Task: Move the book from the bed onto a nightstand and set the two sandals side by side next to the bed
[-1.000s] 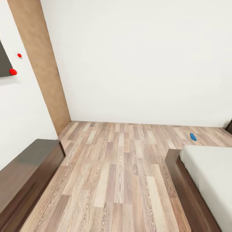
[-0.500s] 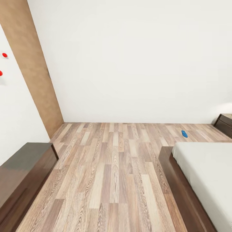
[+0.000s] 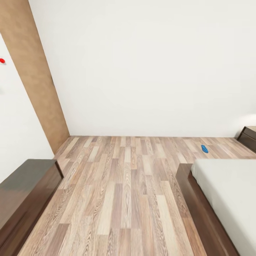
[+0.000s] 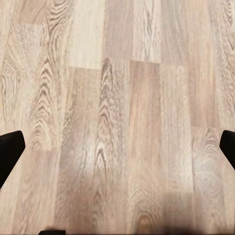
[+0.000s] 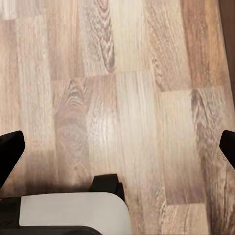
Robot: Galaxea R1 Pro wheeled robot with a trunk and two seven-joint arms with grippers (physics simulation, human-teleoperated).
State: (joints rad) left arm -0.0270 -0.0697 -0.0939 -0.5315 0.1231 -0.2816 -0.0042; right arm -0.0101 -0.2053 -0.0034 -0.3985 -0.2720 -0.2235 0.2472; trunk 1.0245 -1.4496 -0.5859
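The bed (image 3: 193, 202), with its dark wooden frame and light-grey mattress (image 3: 227, 192), fills the lower right of the head view. A blue sandal (image 3: 204, 148) lies on the plank floor just beyond the bed's far corner. A corner of a dark brown nightstand (image 3: 249, 137) shows at the far right by the wall. The book is out of view. My left gripper (image 4: 117, 149) hangs open over bare floorboards, with its black fingertips (image 4: 10, 152) at the picture's edges. My right gripper (image 5: 117, 149) is likewise open over the floor and holds nothing.
A long low dark brown cabinet (image 3: 25, 192) runs along the left wall. A brown door panel (image 3: 35, 78) stands in the left corner. A wide strip of wood floor (image 3: 128, 185) lies between cabinet and bed. Part of my own base (image 5: 68, 213) shows under the right wrist.
The head camera has turned to the right. The nightstand has come into the picture, and the door and red wall marks have slid left. Nothing in the room has moved.
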